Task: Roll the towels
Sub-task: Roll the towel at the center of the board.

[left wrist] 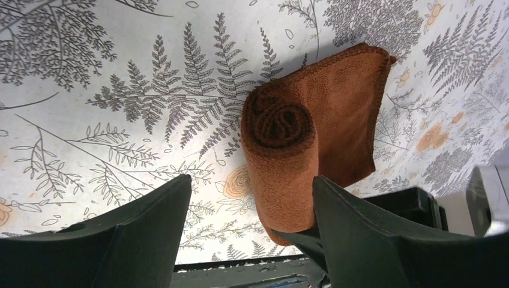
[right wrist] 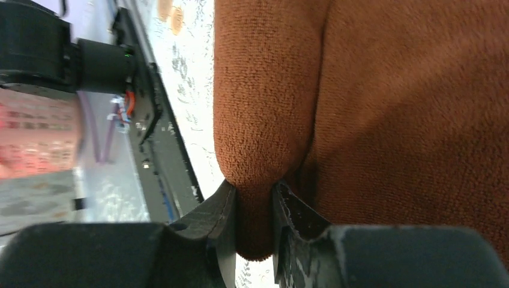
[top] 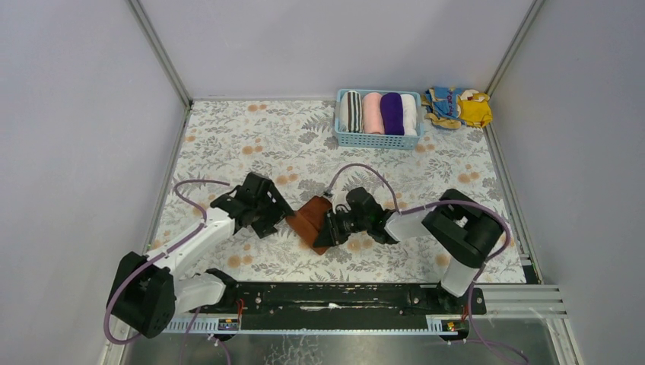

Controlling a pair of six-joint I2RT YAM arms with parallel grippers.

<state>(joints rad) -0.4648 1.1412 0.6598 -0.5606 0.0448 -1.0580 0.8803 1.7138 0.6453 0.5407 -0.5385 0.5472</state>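
Observation:
The rust-brown towel [top: 313, 220] lies partly rolled on the floral table, with a flat tail still spread beside the roll. In the left wrist view the roll [left wrist: 282, 156] shows its spiral end. My left gripper [left wrist: 251, 183] is open, and the roll sits between its fingers, close to the right one. My right gripper [right wrist: 255, 195] is shut on a fold at the end of the brown roll [right wrist: 372, 108]. In the top view the left gripper [top: 280, 217] is at the towel's left and the right gripper [top: 332, 228] at its right. The purple towel [top: 392, 112] lies rolled in the basket.
A blue basket [top: 378, 141] at the back holds striped, pink and white rolled towels beside the purple one. A yellow-and-blue patterned cloth [top: 459, 106] lies at the back right corner. Grey walls enclose the table on three sides. The black base rail [top: 342, 293] runs along the near edge.

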